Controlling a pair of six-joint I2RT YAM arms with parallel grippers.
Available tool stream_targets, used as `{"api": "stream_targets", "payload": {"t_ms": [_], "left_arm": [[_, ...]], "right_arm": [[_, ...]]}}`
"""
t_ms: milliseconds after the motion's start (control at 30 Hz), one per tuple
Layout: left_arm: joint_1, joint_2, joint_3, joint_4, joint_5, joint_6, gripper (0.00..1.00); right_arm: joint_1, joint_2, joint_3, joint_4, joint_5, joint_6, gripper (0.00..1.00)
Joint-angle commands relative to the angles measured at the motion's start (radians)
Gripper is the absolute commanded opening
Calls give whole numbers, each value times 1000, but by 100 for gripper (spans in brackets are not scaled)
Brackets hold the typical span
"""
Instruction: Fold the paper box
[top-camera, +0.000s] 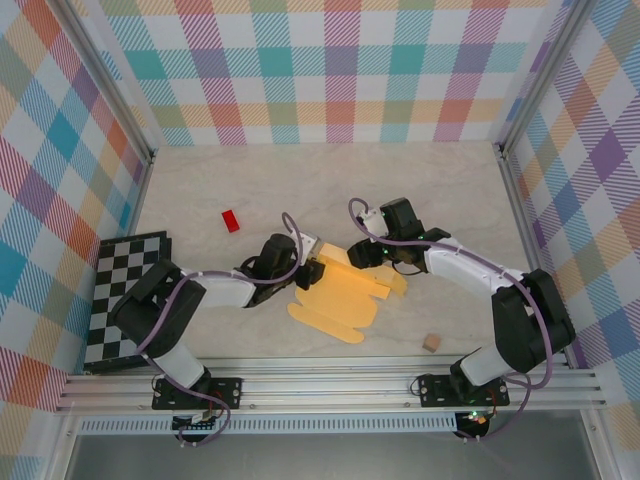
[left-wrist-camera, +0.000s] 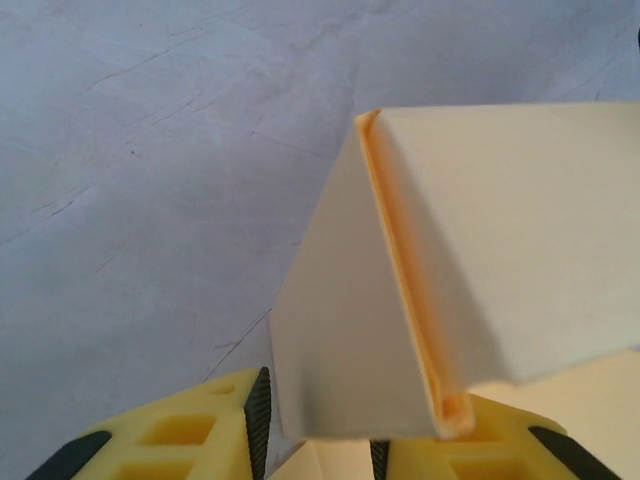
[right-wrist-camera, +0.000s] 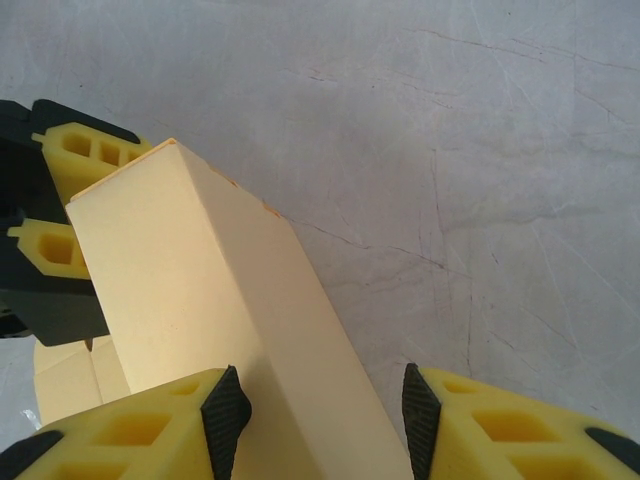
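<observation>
The paper box (top-camera: 340, 300) is a yellow-orange die-cut sheet lying mid-table, its far part folded up into a long raised ridge. My left gripper (top-camera: 316, 272) stands at the ridge's left end and my right gripper (top-camera: 358, 254) near its middle. In the left wrist view the raised panel (left-wrist-camera: 500, 250) stands over the left gripper (left-wrist-camera: 318, 430); its jaws are apart, with a sliver of gap at the left pad (left-wrist-camera: 258, 412). In the right wrist view the ridge (right-wrist-camera: 190, 270) runs between the open right gripper (right-wrist-camera: 322, 420), clear of the right pad (right-wrist-camera: 420, 415).
A small red block (top-camera: 231, 220) lies at the back left. A tiny tan cube (top-camera: 431, 343) sits near the front right. A checkerboard mat (top-camera: 125, 290) lies along the left edge. Plaid walls close in three sides.
</observation>
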Motion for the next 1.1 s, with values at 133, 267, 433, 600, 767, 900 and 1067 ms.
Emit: {"api": "stream_targets", "payload": {"t_ms": [133, 267, 433, 600, 767, 900, 1067], "left_arm": [[-7, 83, 17, 16, 12, 84, 33], [-5, 125, 23, 36, 53, 110, 34], [-5, 161, 53, 52, 26, 95, 18], [-12, 156, 85, 48, -140, -28, 0], [-52, 160, 158, -33, -305, -190, 0], [-104, 187, 276, -215, -447, -316, 0], [-132, 225, 381, -439, -613, -437, 0]], "right_arm": [[8, 43, -14, -68, -11, -19, 49], [8, 44, -19, -66, -36, -36, 49], [8, 54, -22, -57, -49, -25, 49], [8, 48, -34, -33, -30, 37, 45], [14, 31, -53, -7, 18, 98, 45], [26, 30, -63, 0, 67, 144, 44], [45, 17, -98, 26, 145, 223, 42]]}}
